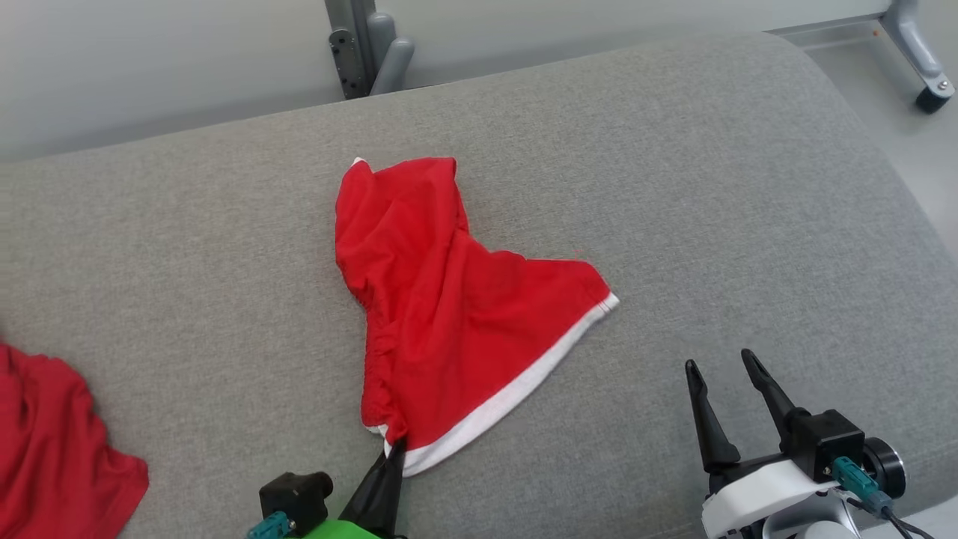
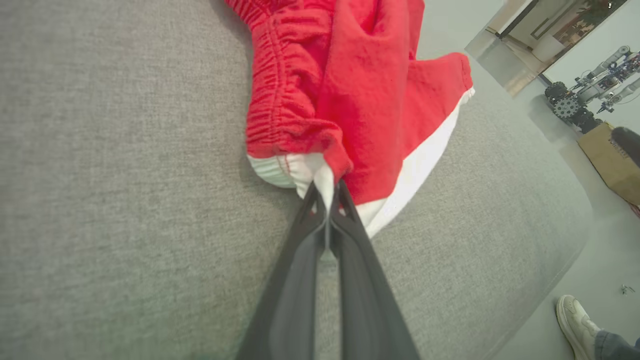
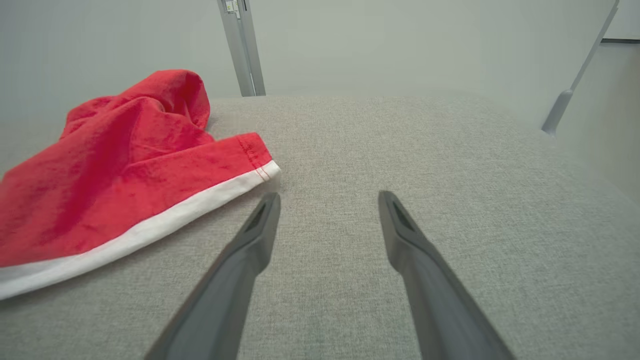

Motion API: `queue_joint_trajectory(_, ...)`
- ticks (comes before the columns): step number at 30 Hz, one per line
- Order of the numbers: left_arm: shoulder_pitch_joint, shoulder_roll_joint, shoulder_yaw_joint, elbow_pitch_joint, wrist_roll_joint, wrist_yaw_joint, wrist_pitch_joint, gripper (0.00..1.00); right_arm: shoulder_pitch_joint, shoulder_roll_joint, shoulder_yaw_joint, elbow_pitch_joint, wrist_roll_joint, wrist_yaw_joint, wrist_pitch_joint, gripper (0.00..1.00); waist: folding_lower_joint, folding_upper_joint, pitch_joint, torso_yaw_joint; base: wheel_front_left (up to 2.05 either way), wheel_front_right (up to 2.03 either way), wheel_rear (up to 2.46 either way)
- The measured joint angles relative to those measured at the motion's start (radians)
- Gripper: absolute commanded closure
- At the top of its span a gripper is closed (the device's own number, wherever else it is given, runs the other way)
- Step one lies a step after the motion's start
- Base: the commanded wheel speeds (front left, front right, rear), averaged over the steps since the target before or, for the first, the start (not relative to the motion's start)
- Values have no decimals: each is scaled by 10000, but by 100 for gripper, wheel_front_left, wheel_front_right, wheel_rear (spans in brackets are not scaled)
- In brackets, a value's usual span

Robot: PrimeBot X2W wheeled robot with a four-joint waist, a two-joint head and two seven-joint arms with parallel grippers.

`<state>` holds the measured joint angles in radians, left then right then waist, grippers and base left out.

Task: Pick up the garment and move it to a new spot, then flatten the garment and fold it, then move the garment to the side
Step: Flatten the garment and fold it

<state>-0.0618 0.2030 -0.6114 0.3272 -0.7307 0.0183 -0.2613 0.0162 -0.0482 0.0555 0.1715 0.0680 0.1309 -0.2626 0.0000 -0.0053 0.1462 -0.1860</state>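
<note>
Grey cushion (image 1: 673,187) for worktop. Our left gripper (image 2: 329,197) is pinched tight on the white-trimmed corner of the red shorts (image 1: 449,314), rumpled mid-cushion; our right gripper (image 1: 718,358) is spread wide, empty, near the hem. We judge flattening in hand; next, right takes the far corner.

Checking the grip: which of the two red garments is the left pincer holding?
The white-trimmed garment at centre; the left pincer is shut on its near corner. The other red garment lies apart at the left edge, untouched.
</note>
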Motion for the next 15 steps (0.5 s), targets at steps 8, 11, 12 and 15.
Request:
queue_joint_trajectory(8,459,-880,2008,-19,568,-73,-12,100,49,-2,96,81,-107,-2,0,0,0,0,-103,641,0,0,0)
queue_joint_trajectory(11,584,-1022,2272,31,665,-228,-12,97,53,0,119,109,-148,0,0,0,0,0,-126,757,0,0,0)
queue_joint_trajectory(12,598,-1066,2313,79,748,-339,-13,83,52,0,119,119,-150,0,0,0,0,0,-134,808,0,0,0)
queue_joint_trajectory(15,613,-1221,2359,360,1005,-570,-12,65,49,-2,123,159,-192,0,0,0,0,0,-143,913,0,0,0)
